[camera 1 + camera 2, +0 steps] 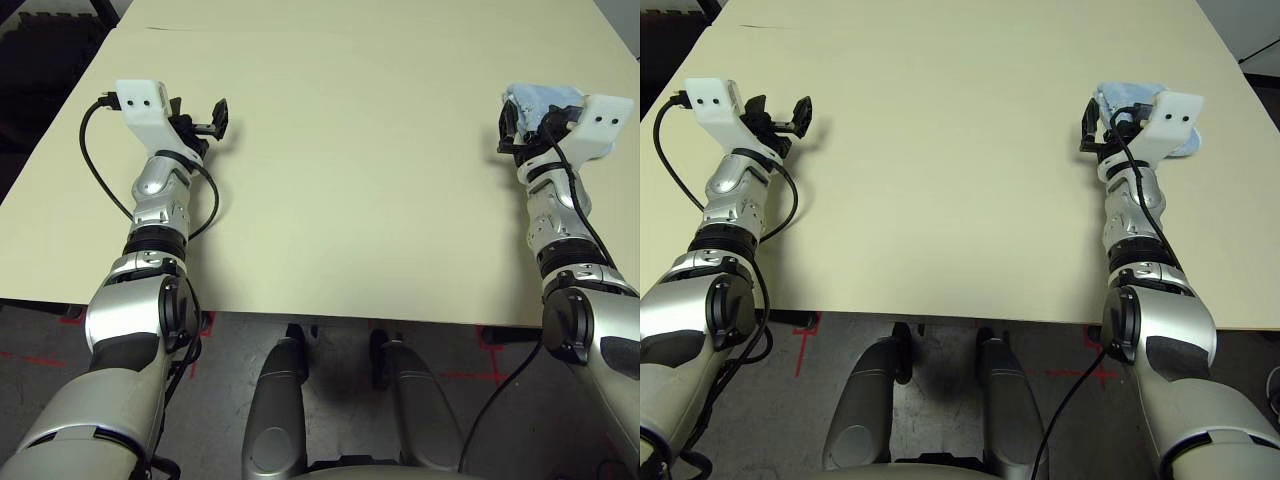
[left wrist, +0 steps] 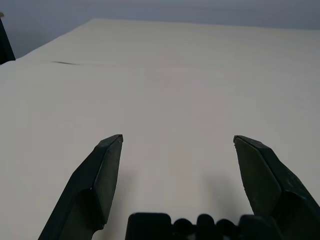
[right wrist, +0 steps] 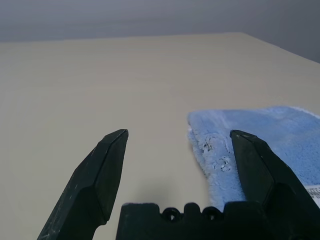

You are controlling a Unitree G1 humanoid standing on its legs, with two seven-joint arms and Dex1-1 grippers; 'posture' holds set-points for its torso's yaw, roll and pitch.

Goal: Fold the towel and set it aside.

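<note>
Overall, in the left eye view, the pale worktop (image 1: 360, 200) stretches ahead, with the robot's left pincer (image 1: 200, 125) over it at about ten o'clock and its right pincer (image 1: 533, 133) at about two o'clock. The light-blue towel (image 1: 540, 100) lies folded on the worktop at two o'clock, just behind and beside the right pincer, which hides part of it.

From the right eye, the same scene shows a black cable looping beside each forearm.

At the left wrist, the left pincer is released, its two fingers (image 2: 107, 175) spread wide with bare worktop between them, and a thin dark mark (image 2: 65, 63) crosses the surface farther off.

At the right wrist, the right pincer is also released, its fingers well apart; one overlaps the towel in the picture, whose small dark print and part of a white tag (image 3: 315, 192) are visible. Whether that finger touches the cloth, I cannot tell.
</note>
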